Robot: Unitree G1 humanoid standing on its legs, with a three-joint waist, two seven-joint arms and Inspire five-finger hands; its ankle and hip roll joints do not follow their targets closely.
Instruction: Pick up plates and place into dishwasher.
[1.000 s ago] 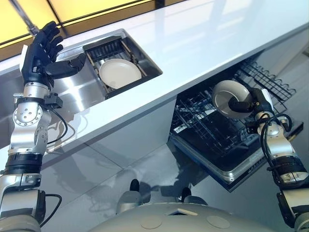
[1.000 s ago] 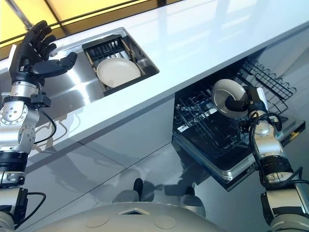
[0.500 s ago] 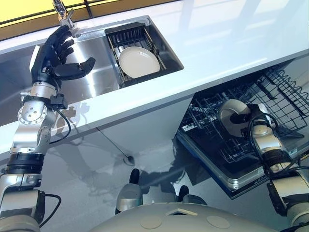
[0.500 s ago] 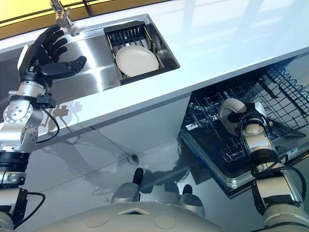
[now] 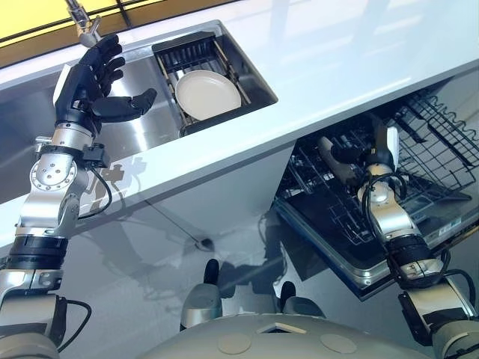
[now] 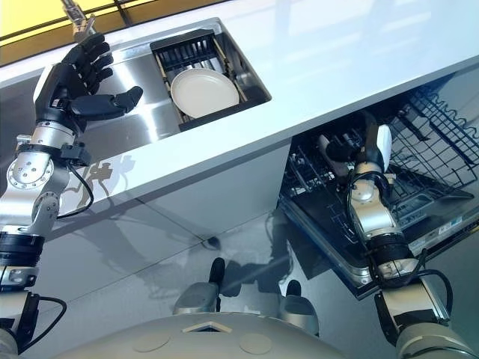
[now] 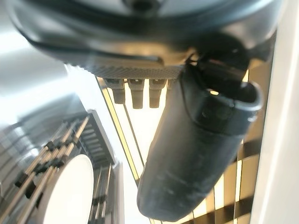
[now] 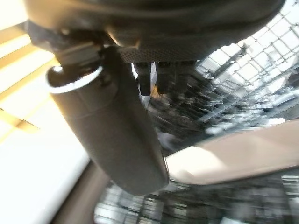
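White counter overhangs the open dishwasher; its lower rack is pulled out, with wire tines all round the right hand. That hand's thumb and fingers are opening to let go of a cream plate down among the tines. Sink holds a dark rack with a second plate. Left hand hovers over the sink by the faucet, fingers spread, empty. Versus 0.5 s ago: the right hand's plate has turned from face-on to edge-on and sits closer under the counter.
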